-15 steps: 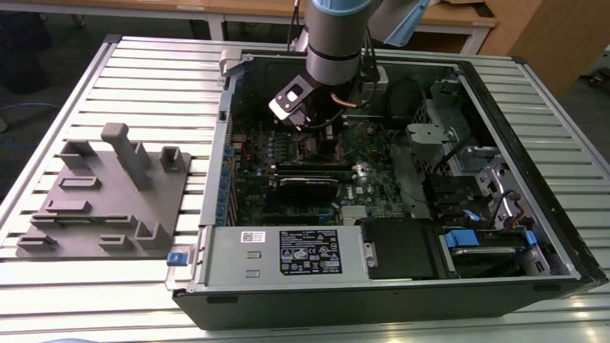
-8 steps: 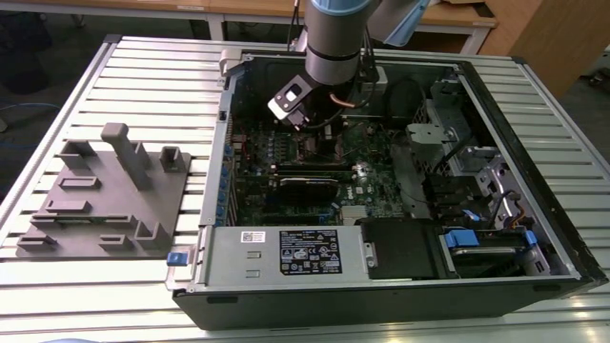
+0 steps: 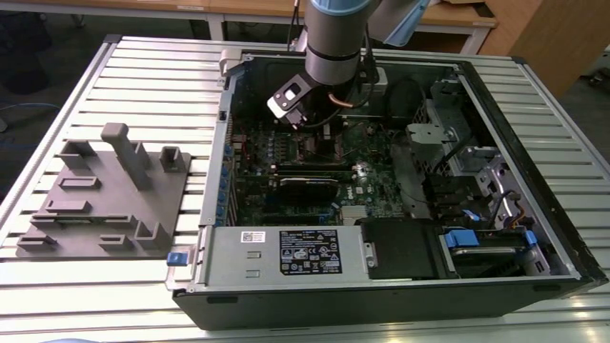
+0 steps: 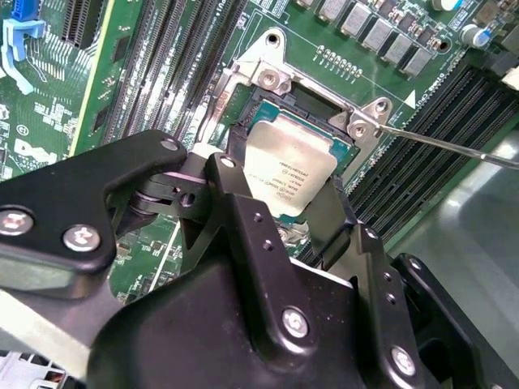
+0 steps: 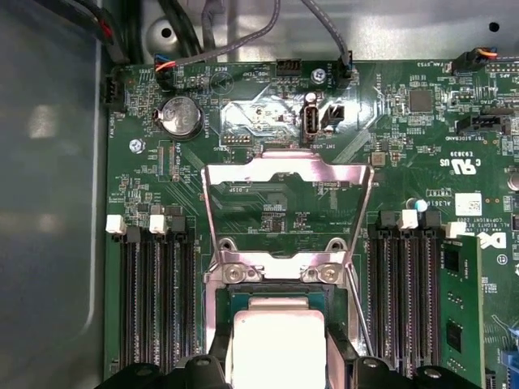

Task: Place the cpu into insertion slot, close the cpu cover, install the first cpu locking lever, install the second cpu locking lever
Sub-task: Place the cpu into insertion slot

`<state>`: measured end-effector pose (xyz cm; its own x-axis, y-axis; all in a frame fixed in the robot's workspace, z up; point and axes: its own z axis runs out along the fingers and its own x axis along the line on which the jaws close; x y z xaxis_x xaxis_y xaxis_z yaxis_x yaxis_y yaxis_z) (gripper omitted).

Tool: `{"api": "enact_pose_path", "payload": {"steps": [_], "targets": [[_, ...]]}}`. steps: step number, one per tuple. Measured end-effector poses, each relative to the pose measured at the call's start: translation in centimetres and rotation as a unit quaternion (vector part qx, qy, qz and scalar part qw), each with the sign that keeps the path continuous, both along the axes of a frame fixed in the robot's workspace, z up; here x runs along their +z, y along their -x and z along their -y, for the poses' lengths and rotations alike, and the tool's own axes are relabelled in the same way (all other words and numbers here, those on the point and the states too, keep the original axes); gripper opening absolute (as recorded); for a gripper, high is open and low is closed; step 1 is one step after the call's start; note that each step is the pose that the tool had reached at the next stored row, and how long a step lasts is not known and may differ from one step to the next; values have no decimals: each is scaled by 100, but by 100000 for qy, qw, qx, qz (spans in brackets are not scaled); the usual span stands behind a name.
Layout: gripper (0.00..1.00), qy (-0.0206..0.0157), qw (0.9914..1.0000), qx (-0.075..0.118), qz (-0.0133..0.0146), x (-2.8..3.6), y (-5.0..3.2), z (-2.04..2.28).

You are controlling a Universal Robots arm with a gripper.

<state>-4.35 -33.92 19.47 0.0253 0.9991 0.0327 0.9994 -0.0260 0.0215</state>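
The cpu (image 4: 288, 166), a flat square chip with a dull silver top, sits level at the insertion slot (image 4: 312, 101), whose dark recess shows just beyond it. My gripper (image 4: 284, 185) is shut on the cpu, one black finger (image 4: 243, 227) along each of two opposite sides. In the first wrist view the cpu (image 5: 280, 336) lies between the fingertips above the slot's silvery rim (image 5: 276, 275). The cpu cover (image 5: 288, 174) stands flipped open behind the slot. A thin locking lever (image 4: 438, 146) sticks out beside the socket. In the exterior view the gripper (image 3: 322, 132) reaches down into the case.
The open computer case (image 3: 533, 179) lies on a slatted table. Black memory slots (image 5: 158, 300) flank the socket on both sides. A coin battery (image 5: 180, 116) and cables (image 5: 324, 24) lie beyond the cover. A grey fixture plate (image 3: 105, 193) with blocks sits at the exterior view's left.
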Motion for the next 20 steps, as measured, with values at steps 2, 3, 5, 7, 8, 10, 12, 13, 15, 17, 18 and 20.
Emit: {"api": "enact_pose_path", "payload": {"steps": [2, 3, 5, 7, 8, 10, 12, 13, 15, 17, 18, 20], "targets": [[54, 12, 100000, -10, -5, 0, 0, 0], [54, 6, 100000, -11, -2, -1, 0, 0], [54, -6, 100000, -17, 6, -3, 0, 6], [54, -4, 100000, -9, 5, -3, 0, 12], [54, 2, 100000, -6, 2, -3, 0, 12], [54, -6, 100000, 9, 5, -7, 0, 12], [54, 7, 100000, 17, 3, -17, 0, 13], [54, 8, 100000, 16, -1, -18, 0, 13], [54, 14, 100000, 14, -4, -18, 0, 13], [54, 4, 100000, 17, -2, -19, 0, 12], [54, 3, 100000, 17, 0, -19, 0, 12], [54, 8, 100000, 16, -3, -20, 0, 13]]}}
